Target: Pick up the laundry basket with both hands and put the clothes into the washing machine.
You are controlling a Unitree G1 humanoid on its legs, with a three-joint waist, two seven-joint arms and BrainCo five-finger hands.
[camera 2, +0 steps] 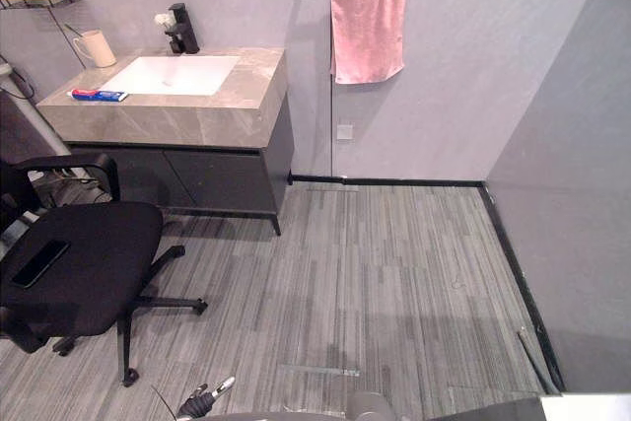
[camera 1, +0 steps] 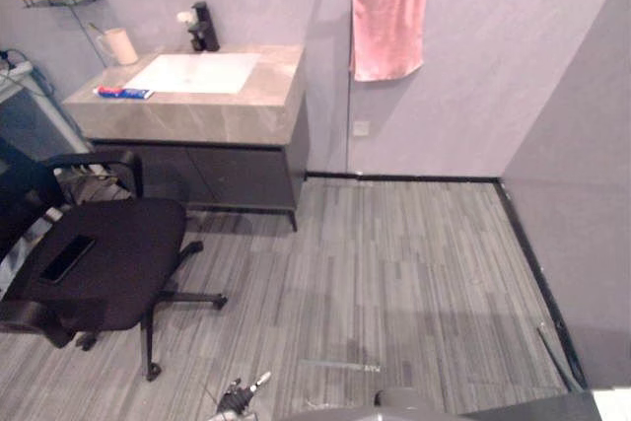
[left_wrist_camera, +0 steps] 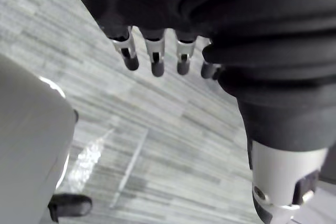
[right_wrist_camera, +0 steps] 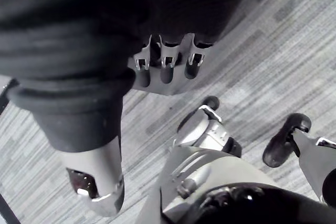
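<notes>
Open floor (camera 1: 414, 273) lies ahead of me, clear from the middle out to the right wall (camera 1: 582, 224) and the back wall (camera 1: 473, 96). On my left, 1 black chair (camera 1: 108, 253) stands just before the vanity (camera 1: 197, 120), blocking that side. A towel (camera 1: 387, 25) hangs high on the back wall. My left hand (left_wrist_camera: 210, 14) and right hand (right_wrist_camera: 105, 14) hang loose-fingered above bare floor.

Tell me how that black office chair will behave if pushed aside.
It would probably roll easily: the black office chair stands on casters on smooth floor. Pushed off-centre, it may swivel. The dark flat device lying loose on its seat might slide off.
</notes>
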